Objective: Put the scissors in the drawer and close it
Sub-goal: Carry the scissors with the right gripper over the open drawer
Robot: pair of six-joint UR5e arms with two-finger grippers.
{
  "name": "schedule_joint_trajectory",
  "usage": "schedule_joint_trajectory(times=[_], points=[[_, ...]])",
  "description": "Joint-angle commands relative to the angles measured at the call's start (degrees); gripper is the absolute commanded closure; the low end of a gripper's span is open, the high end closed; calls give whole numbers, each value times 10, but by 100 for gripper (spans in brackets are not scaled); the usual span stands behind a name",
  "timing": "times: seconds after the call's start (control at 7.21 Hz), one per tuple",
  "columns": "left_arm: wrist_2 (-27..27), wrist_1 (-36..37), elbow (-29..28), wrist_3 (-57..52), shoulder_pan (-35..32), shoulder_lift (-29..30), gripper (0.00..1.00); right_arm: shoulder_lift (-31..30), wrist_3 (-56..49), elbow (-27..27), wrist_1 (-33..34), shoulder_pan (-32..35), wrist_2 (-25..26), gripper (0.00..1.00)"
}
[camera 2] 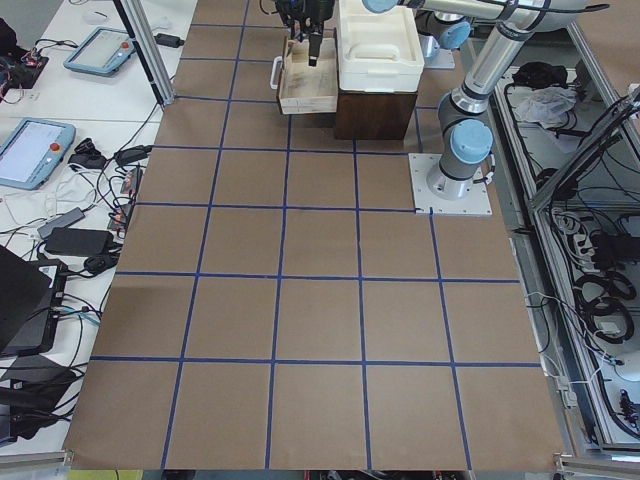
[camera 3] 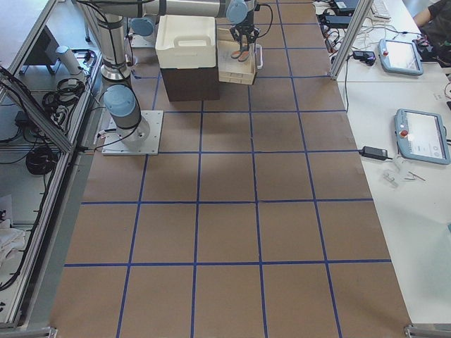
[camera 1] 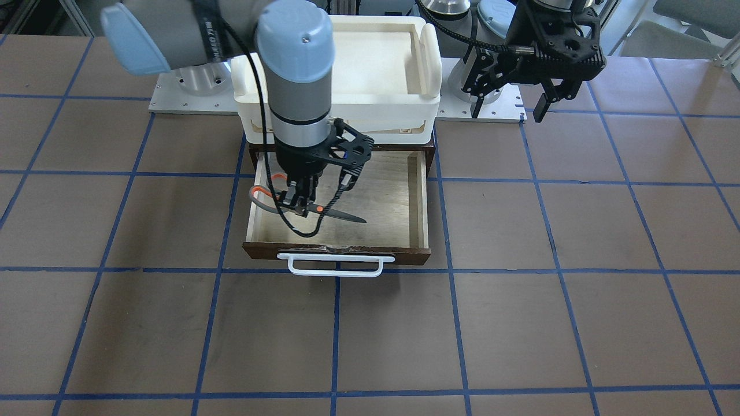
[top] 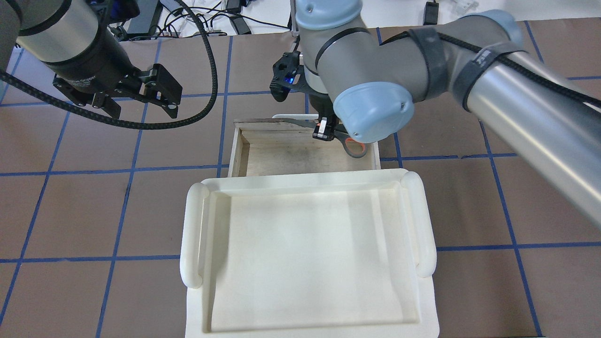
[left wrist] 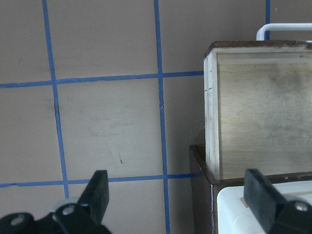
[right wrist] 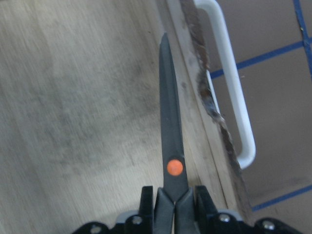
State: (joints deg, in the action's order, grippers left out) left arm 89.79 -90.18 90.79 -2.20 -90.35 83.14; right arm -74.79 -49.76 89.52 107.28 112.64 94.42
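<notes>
The drawer (camera 1: pixel 381 196) is pulled open, with a dark front and a white bar handle (camera 1: pixel 335 264). My right gripper (camera 1: pixel 298 202) is shut on the scissors (camera 1: pixel 341 215) near their orange pivot and holds them above the drawer. The blades point along the front wall and the grey-orange loops (camera 1: pixel 263 193) are at the drawer's side. In the right wrist view the scissors (right wrist: pixel 170 146) lie between my fingertips (right wrist: pixel 146 204), close to the drawer's front. My left gripper (top: pixel 143 109) is open and empty, above the table left of the drawer (top: pixel 281 157).
A white foam tray (top: pixel 197 234) sits on the dark cabinet above the drawer. The brown table has a blue tape grid. In the left wrist view the drawer (left wrist: pixel 263 112) and the cabinet's corner (left wrist: pixel 200 165) are at the right.
</notes>
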Motion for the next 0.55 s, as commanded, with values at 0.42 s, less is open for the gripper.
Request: schedule_joint_trajectory(times=[0.42], points=[[0, -13, 0, 6, -1, -2, 0, 29, -57, 15, 13, 25, -6, 100]])
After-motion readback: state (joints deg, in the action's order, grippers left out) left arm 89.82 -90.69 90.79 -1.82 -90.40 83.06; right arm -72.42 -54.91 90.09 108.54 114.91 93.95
